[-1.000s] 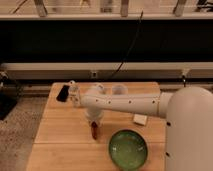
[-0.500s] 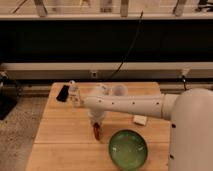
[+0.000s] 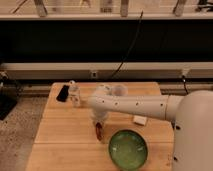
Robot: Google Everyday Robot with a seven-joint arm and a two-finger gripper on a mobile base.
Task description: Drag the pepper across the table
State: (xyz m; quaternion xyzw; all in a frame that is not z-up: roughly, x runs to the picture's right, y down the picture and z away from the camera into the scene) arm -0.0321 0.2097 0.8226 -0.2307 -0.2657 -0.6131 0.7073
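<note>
The pepper (image 3: pixel 99 131) is small, slim and dark red, lying on the light wooden plank table (image 3: pixel 60 135) just left of the green bowl (image 3: pixel 128 148). My white arm reaches in from the right across the table. My gripper (image 3: pixel 97 121) points down at the pepper's upper end and sits right over it, hiding part of it. I cannot tell whether it touches the pepper.
A small white bottle (image 3: pixel 74 93) and a flat black object (image 3: pixel 63 93) stand near the table's back left corner. A small white block (image 3: pixel 140 120) lies just in front of the arm. Speckled grey floor lies left of the table. A dark wall with a cable runs behind.
The gripper and the pepper have shifted slightly to the right and toward the front, closer to the green bowl.
</note>
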